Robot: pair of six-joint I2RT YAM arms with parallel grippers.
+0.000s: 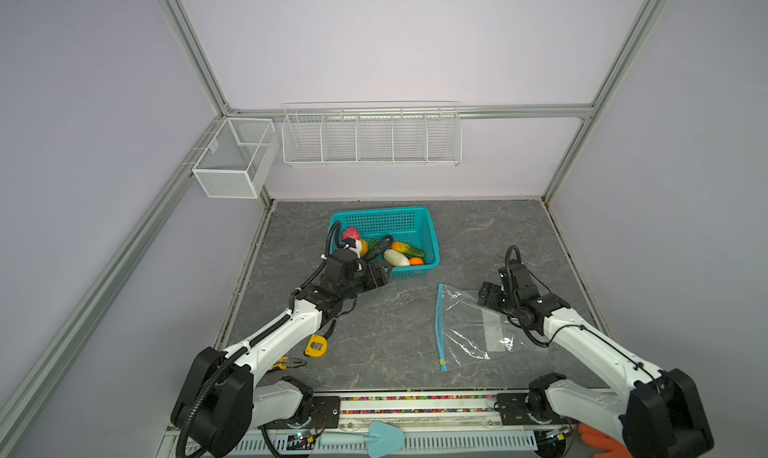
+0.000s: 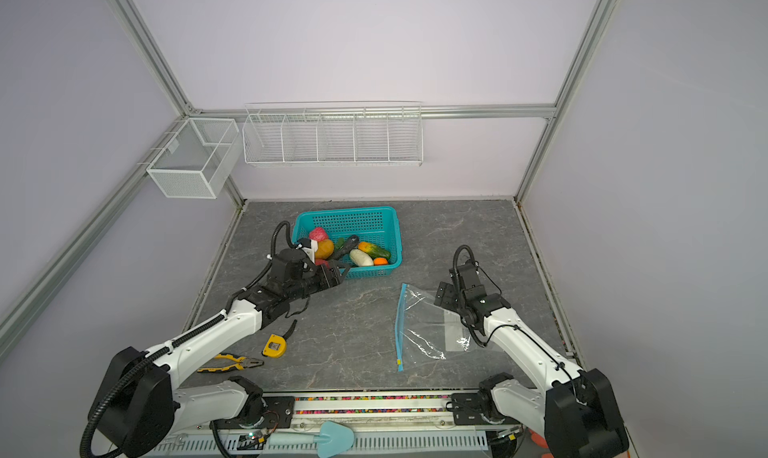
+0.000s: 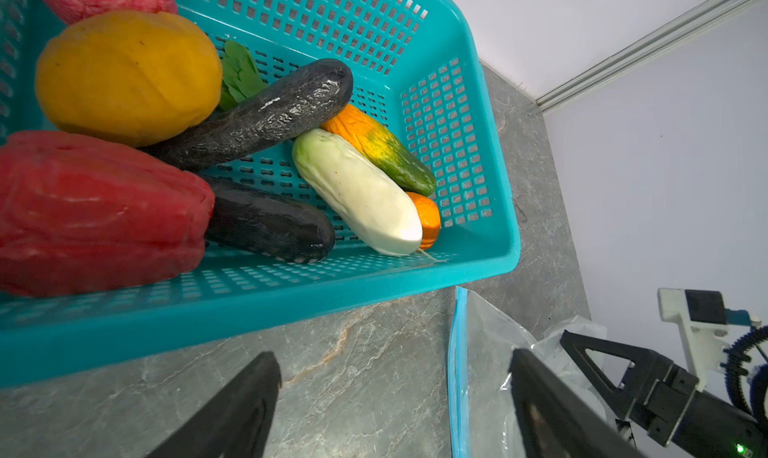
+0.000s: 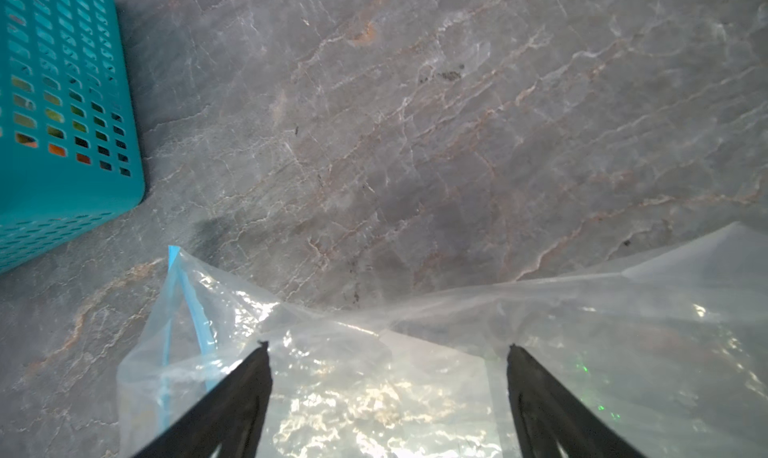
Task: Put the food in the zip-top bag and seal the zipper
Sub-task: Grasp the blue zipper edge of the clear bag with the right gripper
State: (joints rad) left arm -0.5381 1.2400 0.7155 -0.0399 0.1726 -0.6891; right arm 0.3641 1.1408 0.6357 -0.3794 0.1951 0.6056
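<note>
The food (image 1: 397,257) lies in a teal perforated basket (image 1: 432,235). The left wrist view shows a red piece (image 3: 95,210), a yellow one (image 3: 129,77), a white one (image 3: 357,189), dark, pink, orange and green ones. My left gripper (image 1: 386,275) (image 3: 395,358) is open and empty over the table, just outside the basket's near wall. The clear zip-top bag (image 1: 469,331) (image 4: 374,372) lies flat on the right, and nothing shows inside it. Its light-blue zipper (image 1: 439,327) (image 3: 457,372) faces the table's middle. My right gripper (image 1: 486,295) (image 4: 386,345) is open over the bag's far edge.
A yellow tape measure (image 1: 316,345) and pliers (image 2: 230,362) lie by the left arm. A white wire rack (image 1: 370,137) hangs on the back wall and a mesh box (image 1: 235,156) on the left wall. A pale blue scoop (image 1: 374,437) lies beyond the front rail.
</note>
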